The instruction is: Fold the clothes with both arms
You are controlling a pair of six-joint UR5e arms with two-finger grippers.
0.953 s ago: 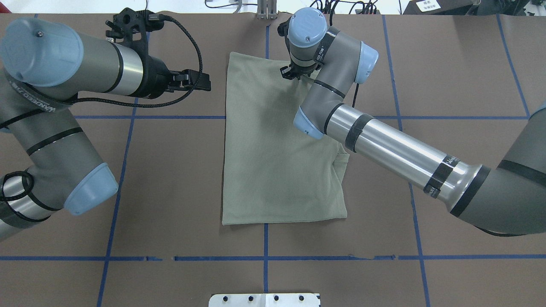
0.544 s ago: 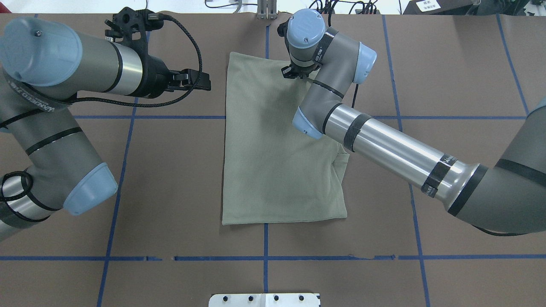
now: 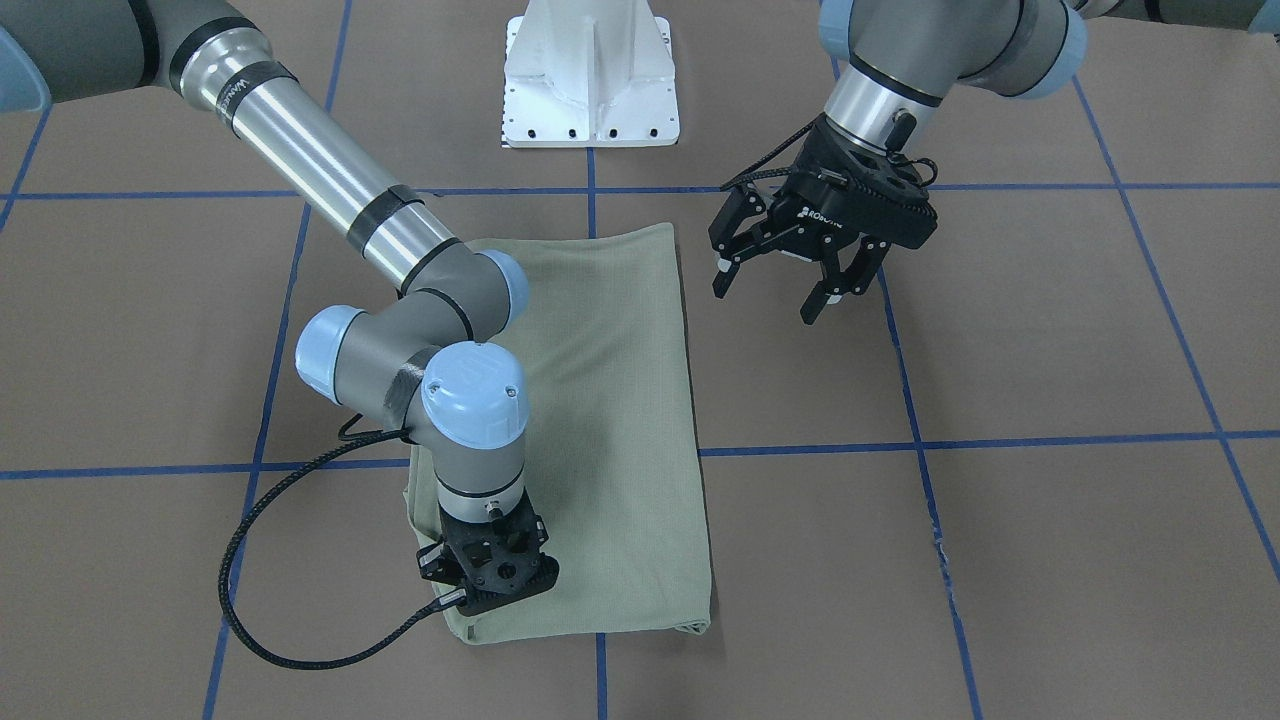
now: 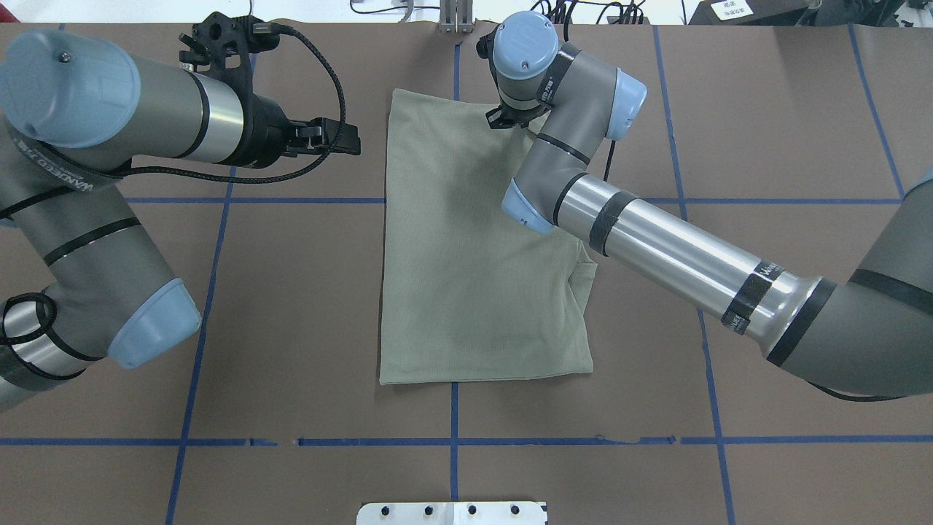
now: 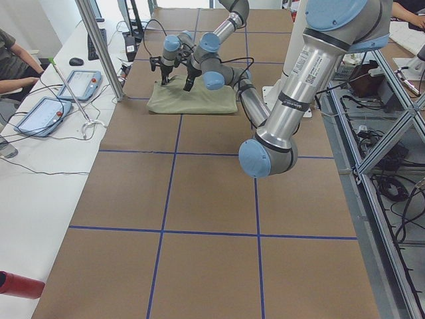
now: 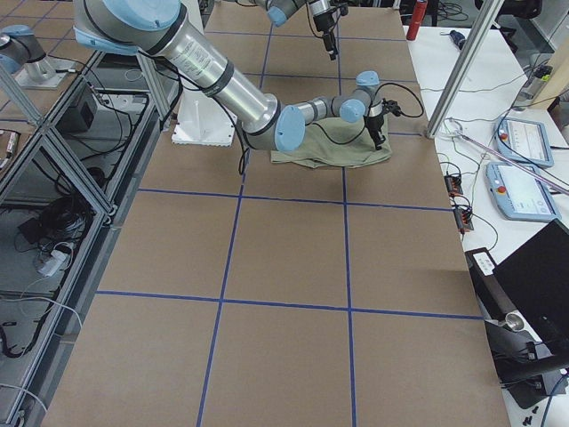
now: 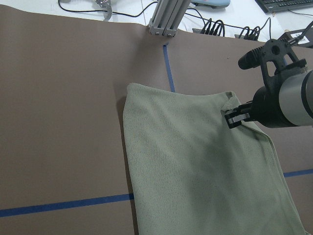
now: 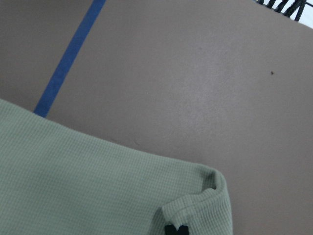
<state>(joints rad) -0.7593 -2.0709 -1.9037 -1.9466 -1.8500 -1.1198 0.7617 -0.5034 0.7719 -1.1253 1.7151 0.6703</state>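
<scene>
So the folded sage-green shirt (image 4: pixel 474 277) lies mid-table. The right gripper (image 7: pixel 234 119) looks pinched on its far corner, and the left gripper (image 3: pixel 765 300) hangs wide open and empty alongside. The next fold, I reckon, needs the left gripper on the other far corner.

Pretty clearly a robotics lab, not anyone's home. The counter (image 4: pixel 291 292) is wrapped in brown paper with a grid of blue tape lines (image 4: pixel 510 441). Two industrial arms, the left arm (image 4: pixel 87 95) and the right arm (image 4: pixel 670 255), work over it by a white pedestal base (image 3: pixel 590 75). There's aluminium framing (image 5: pixel 101 50) around it and loose cables (image 6: pixel 49 218) on the floor. White side benches (image 5: pixel 33 199) carry teach pendants (image 5: pixel 78 85), and a person (image 5: pixel 13 56) sits at one. The dark slab (image 6: pixel 533 267) looks like a laptop, hard to say.
</scene>
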